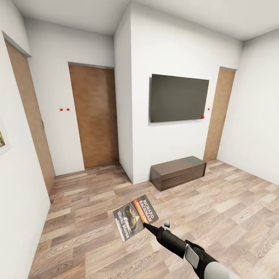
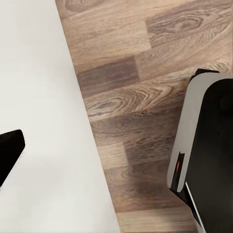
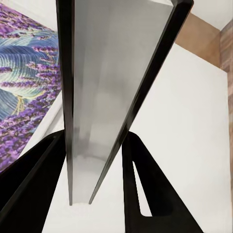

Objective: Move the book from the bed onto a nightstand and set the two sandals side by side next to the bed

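My right gripper (image 1: 147, 226) is shut on the book (image 1: 135, 217), a thin paperback with an orange band and white "RICHARD BACHMAN" lettering, held cover-up above the wood-plank floor (image 1: 97, 232). In the right wrist view the book (image 3: 107, 97) is seen edge-on, clamped between the two black fingers (image 3: 34, 189). One black finger (image 2: 8, 151) of my left gripper shows against a white wall, and the frames do not reveal its state. The bed, nightstands and sandals are out of view.
A long low dark-brown media bench (image 1: 178, 171) stands against the jutting white wall under a black TV (image 1: 179, 98). Brown doors (image 1: 94, 116) are at the back left, far left and back right. My own base (image 2: 208, 155) stands on the floor beside the left wall.
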{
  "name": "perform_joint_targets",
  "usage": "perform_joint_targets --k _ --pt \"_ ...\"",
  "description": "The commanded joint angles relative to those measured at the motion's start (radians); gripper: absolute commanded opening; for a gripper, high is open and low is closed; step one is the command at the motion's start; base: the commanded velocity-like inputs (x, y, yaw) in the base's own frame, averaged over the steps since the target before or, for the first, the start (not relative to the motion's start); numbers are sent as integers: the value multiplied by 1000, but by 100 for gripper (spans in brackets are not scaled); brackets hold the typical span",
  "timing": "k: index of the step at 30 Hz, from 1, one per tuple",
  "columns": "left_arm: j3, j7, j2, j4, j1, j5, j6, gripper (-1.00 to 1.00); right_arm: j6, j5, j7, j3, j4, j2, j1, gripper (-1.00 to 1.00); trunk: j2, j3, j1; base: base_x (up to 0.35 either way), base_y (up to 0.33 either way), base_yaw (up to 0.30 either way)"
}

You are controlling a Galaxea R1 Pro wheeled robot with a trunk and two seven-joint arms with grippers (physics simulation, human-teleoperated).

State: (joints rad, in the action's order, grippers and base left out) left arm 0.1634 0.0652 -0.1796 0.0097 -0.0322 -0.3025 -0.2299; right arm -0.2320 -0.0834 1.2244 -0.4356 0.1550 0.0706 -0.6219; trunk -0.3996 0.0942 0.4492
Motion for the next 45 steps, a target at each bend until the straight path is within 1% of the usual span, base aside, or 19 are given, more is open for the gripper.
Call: perform_joint_targets --k 1,45 --pt "9 2 0 1 0 -7 -4 100 -11 -10 1 0 1 0 0 -100 0 0 1 296 1 0" --pt "10 2 0 1 0 -7 -5 100 -10 -10 1 1 -1 1 0 -100 0 0 1 294 0 0"
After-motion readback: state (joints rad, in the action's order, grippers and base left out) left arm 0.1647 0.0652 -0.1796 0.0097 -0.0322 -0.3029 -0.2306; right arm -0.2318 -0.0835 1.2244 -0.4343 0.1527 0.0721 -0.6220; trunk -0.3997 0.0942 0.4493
